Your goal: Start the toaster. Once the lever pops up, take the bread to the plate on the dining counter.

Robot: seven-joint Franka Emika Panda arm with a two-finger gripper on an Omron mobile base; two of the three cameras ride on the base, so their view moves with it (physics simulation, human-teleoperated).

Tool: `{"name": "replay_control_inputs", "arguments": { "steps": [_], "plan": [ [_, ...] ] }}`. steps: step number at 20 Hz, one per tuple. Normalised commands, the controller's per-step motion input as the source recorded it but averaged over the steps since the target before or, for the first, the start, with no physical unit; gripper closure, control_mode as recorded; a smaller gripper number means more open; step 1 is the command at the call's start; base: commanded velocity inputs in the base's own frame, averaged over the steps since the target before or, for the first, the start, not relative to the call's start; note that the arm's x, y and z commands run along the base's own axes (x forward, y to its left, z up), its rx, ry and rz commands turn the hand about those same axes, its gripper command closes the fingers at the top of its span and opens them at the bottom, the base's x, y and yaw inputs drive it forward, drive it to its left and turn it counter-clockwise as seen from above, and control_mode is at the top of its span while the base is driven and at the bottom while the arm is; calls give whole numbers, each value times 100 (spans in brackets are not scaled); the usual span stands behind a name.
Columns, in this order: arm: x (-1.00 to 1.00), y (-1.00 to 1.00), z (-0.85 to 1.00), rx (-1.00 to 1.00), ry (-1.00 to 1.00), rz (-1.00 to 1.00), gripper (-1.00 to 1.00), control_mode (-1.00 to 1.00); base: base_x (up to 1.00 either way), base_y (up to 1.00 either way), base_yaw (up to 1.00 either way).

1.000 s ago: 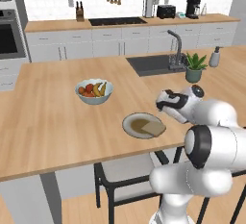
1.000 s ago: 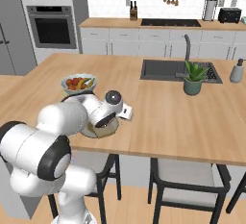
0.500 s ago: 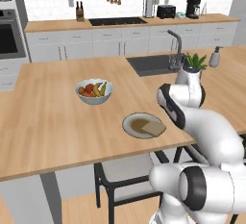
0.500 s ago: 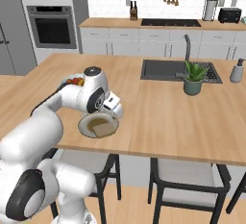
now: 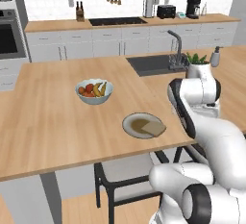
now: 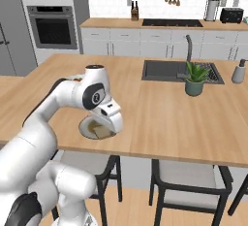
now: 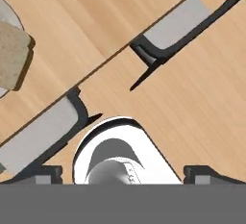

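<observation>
The bread point(image 5: 154, 129) lies flat on the grey plate point(image 5: 130, 124), close to the front edge of the dining counter point(image 5: 48, 122). My gripper point(image 6: 115, 124) hangs high by the counter's front edge, away from the plate, apart from the slice. In the hand view the gripper point(image 7: 125, 172) is open, its dark fingertips point(image 7: 47, 172) spread wide with nothing between them. The bread point(image 7: 13, 55) is at that view's left edge. The black toaster point(image 5: 166, 11) stands far back on the rear worktop, also visible as a toaster point(image 6: 231, 15) at the top right.
A bowl of fruit point(image 5: 94, 91) sits behind the plate. The sink and tap point(image 5: 176, 50), a potted plant point(image 6: 195, 78) and a soap bottle point(image 6: 238, 71) are to the right. Dark chairs point(image 6: 189, 191) stand under the counter's front edge.
The arm has lifted and folded back over the counter's edge, turning the hand away from the plate. The bread stays on the plate.
</observation>
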Motion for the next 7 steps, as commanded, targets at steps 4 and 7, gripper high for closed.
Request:
{"name": "replay_control_inputs", "arguments": {
  "steps": [4, 7],
  "plan": [
    [-100, -35, 0, 0, 19, -12, -100, -100, 0, 0, 0],
    [-100, -35, 0, 1, 13, -10, -100, -100, 0, 0, 0]
  ]
}}
